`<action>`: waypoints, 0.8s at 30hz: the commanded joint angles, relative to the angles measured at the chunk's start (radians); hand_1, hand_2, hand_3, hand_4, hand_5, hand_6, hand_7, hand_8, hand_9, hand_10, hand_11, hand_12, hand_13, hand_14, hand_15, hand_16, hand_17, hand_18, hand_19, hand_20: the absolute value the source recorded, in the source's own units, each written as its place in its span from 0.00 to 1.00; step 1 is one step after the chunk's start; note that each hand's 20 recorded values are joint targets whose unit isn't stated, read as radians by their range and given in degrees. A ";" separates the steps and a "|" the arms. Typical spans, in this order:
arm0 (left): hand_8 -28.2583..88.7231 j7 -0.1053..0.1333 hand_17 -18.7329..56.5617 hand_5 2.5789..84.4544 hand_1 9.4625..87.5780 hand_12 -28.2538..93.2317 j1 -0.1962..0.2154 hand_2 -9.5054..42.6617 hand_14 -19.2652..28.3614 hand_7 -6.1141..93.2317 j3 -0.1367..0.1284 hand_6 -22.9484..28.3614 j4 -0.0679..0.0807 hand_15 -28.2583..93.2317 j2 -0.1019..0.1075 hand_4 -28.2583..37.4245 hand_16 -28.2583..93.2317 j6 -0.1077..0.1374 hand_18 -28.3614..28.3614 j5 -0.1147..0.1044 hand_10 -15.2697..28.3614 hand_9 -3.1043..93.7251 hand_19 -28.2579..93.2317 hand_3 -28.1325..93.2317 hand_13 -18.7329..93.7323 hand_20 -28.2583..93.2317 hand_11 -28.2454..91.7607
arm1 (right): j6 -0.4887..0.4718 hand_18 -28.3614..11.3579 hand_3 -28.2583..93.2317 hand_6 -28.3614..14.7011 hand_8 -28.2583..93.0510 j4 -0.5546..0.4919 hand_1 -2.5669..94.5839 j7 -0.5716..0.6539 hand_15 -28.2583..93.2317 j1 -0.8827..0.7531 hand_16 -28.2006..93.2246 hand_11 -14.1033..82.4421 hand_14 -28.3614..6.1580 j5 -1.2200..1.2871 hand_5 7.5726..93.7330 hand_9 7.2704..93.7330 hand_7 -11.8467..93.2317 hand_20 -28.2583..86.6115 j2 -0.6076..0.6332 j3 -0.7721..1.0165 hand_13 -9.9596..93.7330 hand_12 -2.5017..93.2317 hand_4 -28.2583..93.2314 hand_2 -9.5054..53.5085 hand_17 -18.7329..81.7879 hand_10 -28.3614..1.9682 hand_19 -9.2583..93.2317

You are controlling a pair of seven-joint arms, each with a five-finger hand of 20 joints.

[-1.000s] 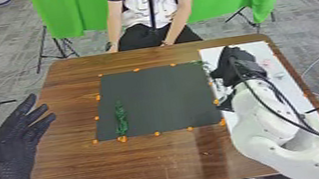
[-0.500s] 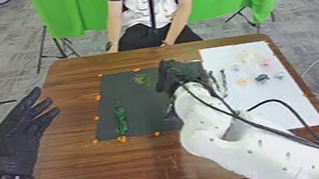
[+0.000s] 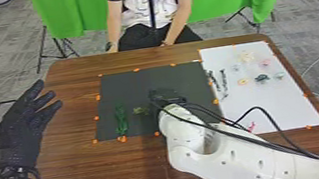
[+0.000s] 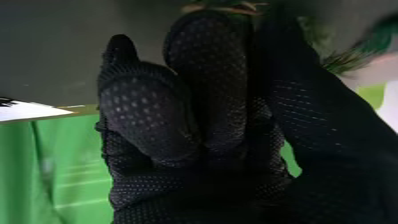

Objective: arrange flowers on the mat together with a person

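- The right hand, in a black fabric glove (image 3: 166,98), is over the middle of the dark grey mat (image 3: 150,78), its white arm coming in from 5 o'clock.
- Its fingers are curled in and pinch a small yellow-green sprig (image 3: 140,110), which sticks out toward 8 o'clock from the hand; in the right wrist view, green needle-like tufts and a thin brownish piece show beyond the black fingers. Whether the sprig touches the mat, I cannot tell.
- A long, leafy green stem (image 3: 122,119) lies on the mat at 8 o'clock from its middle, running between 12 and 6 o'clock, with the sprig between it and the right hand.
- The left hand, in a matching black glove (image 3: 24,121), is at 9 o'clock from the mat, well apart from it, fingers loosely spread and nothing in them.
- At 3 o'clock from the mat, a white rectangular sheet (image 3: 279,103) lies on the brown wooden table (image 3: 82,174).
- On the sheet, a pale yellow flower (image 3: 246,56) is at 12 o'clock, a pink flower (image 3: 266,62) near it toward 1, and a yellow-orange flower (image 3: 242,81) toward 10, just beside a dark teal flower (image 3: 262,77).
- Thin dark stems (image 3: 224,79) lie along the sheet's edge toward 10 o'clock.
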 commanded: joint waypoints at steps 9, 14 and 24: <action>0.17 -0.015 0.11 0.37 0.17 0.32 -0.008 0.34 0.85 0.17 0.031 0.56 0.009 0.60 0.000 0.07 0.19 -0.006 0.80 0.015 0.70 0.34 0.53 0.85 0.33 0.36 0.40 | -0.015 0.13 0.75 0.70 0.10 0.001 0.45 0.031 0.74 0.012 0.40 0.62 0.58 0.005 1.00 1.00 0.36 0.11 -0.033 -0.024 0.99 0.18 0.05 0.07 0.57 0.57 1.00; 0.17 -0.022 0.11 0.37 0.17 0.32 -0.001 0.34 0.85 0.17 0.021 0.56 0.009 0.60 -0.011 0.08 0.19 -0.011 0.80 0.019 0.70 0.34 0.53 0.85 0.33 0.36 0.40 | 0.012 0.13 0.74 0.67 0.10 -0.002 0.43 0.040 0.72 0.043 0.41 0.61 0.58 -0.025 1.00 1.00 0.32 0.10 -0.014 -0.057 0.99 0.18 0.06 0.07 0.57 0.57 1.00; 0.17 -0.018 0.11 0.37 0.18 0.32 0.034 0.34 0.85 0.17 0.005 0.56 0.000 0.60 -0.020 0.09 0.19 -0.010 0.80 0.018 0.70 0.34 0.53 0.85 0.33 0.36 0.40 | -0.001 0.08 0.74 0.64 0.12 -0.060 0.41 0.031 0.72 0.038 0.41 0.55 0.55 -0.034 0.99 1.00 0.26 0.12 -0.003 -0.023 0.97 0.19 0.06 0.03 0.56 0.54 0.98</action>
